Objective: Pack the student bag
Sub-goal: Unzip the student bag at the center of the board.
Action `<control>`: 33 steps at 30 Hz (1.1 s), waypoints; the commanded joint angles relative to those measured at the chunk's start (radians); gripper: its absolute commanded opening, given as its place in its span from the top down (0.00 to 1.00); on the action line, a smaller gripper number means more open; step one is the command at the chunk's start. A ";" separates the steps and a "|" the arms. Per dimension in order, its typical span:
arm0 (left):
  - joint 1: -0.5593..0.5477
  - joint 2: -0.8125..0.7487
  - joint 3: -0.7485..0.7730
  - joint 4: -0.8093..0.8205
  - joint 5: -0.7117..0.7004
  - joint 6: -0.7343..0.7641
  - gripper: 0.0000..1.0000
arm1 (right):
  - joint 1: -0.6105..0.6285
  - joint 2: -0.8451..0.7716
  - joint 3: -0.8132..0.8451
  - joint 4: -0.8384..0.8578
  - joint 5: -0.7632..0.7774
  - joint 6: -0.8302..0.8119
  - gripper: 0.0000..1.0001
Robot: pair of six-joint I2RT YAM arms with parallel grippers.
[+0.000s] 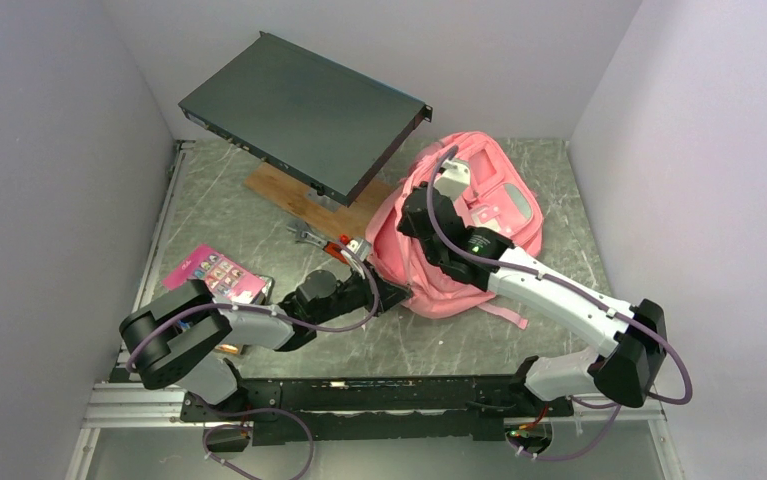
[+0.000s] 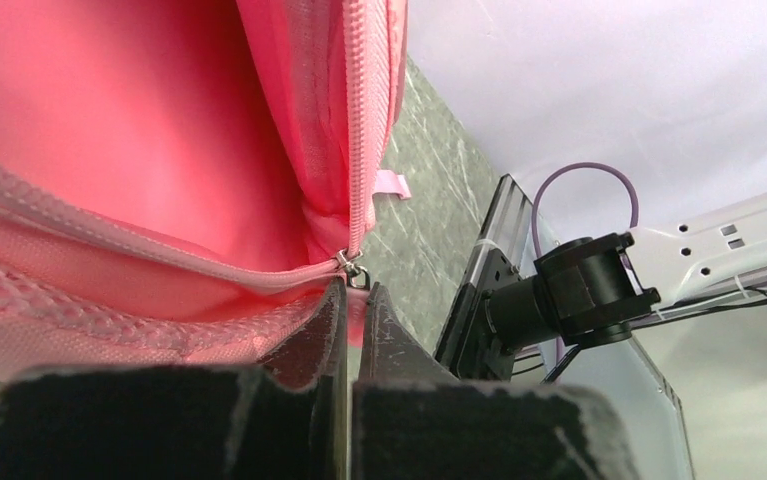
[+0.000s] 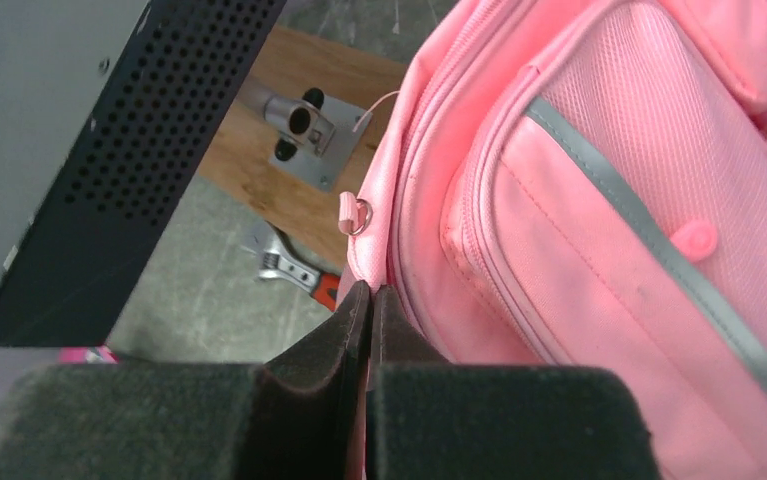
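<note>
Both arms stretch inward, left gripper (image 2: 354, 300) and right gripper (image 3: 371, 300) each clenched on the student bag (image 1: 439, 290).

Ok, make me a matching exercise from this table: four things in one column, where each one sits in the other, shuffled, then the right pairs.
Things:
1. student bag
2. wooden board
3. wrench
4. pink picture box

Places:
A. under the raised dark case
B. farthest left of the four
C. farthest right of the four
D. just off the board's near edge

Pairs: 1-C, 2-A, 3-D, 4-B
</note>
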State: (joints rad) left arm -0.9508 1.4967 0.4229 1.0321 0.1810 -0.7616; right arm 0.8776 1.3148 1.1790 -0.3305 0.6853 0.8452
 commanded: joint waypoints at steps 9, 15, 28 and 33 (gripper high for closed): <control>-0.007 -0.101 -0.073 -0.208 -0.032 0.012 1.00 | -0.010 -0.020 -0.010 -0.049 -0.432 -0.468 0.47; -0.002 -0.090 -0.105 -0.149 -0.042 0.035 1.00 | -0.007 0.005 -0.028 -0.172 -0.649 -0.477 0.16; -0.002 -0.109 -0.171 -0.072 -0.053 0.005 1.00 | 0.040 0.091 -0.083 -0.107 -0.675 -0.400 0.46; 0.019 -0.086 -0.154 -0.102 0.023 -0.008 0.82 | 0.040 0.050 -0.143 -0.163 -0.565 -0.296 0.33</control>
State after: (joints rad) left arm -0.9459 1.4170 0.2508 0.8936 0.1284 -0.7486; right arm 0.9188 1.4082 1.0698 -0.4683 0.0273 0.4522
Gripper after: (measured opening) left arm 0.050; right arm 0.622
